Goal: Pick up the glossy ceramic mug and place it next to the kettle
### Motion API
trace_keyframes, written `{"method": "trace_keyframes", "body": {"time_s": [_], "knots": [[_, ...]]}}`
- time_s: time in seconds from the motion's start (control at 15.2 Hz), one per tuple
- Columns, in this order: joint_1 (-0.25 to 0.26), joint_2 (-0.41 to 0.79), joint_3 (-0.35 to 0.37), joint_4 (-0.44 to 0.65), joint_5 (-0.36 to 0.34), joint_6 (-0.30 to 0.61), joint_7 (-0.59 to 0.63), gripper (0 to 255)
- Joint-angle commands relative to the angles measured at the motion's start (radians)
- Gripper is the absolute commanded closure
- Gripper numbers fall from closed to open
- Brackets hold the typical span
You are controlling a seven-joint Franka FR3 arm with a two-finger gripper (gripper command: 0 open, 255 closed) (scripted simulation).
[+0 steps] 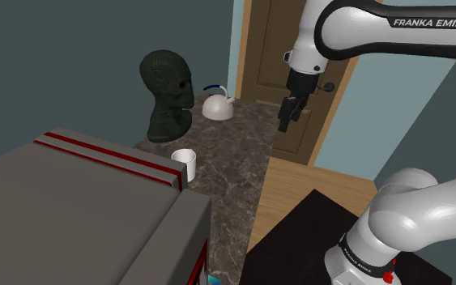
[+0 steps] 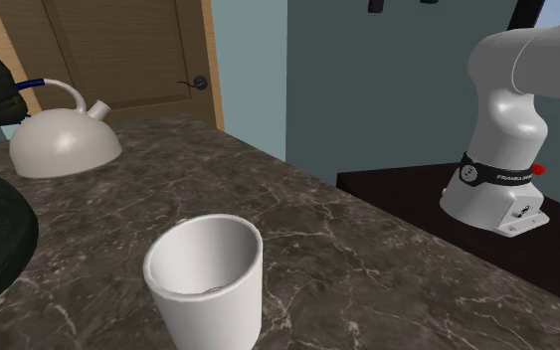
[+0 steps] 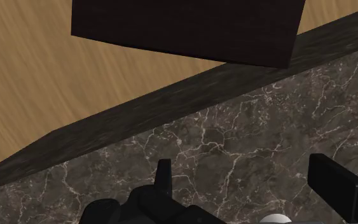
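Observation:
A plain white mug (image 1: 184,164) stands upright on the dark marble counter (image 1: 234,154), close to the second exterior view's camera (image 2: 206,278). The white kettle (image 1: 217,106) with a blue-tipped handle sits farther back on the same counter (image 2: 64,139). My black gripper (image 1: 285,125) hangs high in the air to the shoulder view's right of the kettle, over the counter's edge, far from the mug. In the wrist view its fingers (image 3: 163,175) stand wide apart over bare marble, and the gripper (image 3: 247,184) holds nothing. A white sliver (image 3: 276,219) shows close to the hand; what it is I cannot tell.
A dark green head bust (image 1: 168,95) stands beside the kettle, on the shoulder view's left. A grey box with red stripes (image 1: 96,194) rises in front of the mug. A wooden door (image 1: 279,48), wood floor (image 1: 315,182) and the dark stand (image 1: 299,243) lie beyond the counter's edge.

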Motion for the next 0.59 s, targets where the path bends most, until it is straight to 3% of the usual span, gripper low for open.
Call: {"method": "trace_keyframes", "body": {"time_s": [0.0, 0.53], "knots": [[0.0, 0.0, 0.0, 0.0, 0.0, 0.0, 0.0, 0], [0.028, 0.201, 0.132, 0.012, 0.036, 0.236, 0.127, 0]]}}
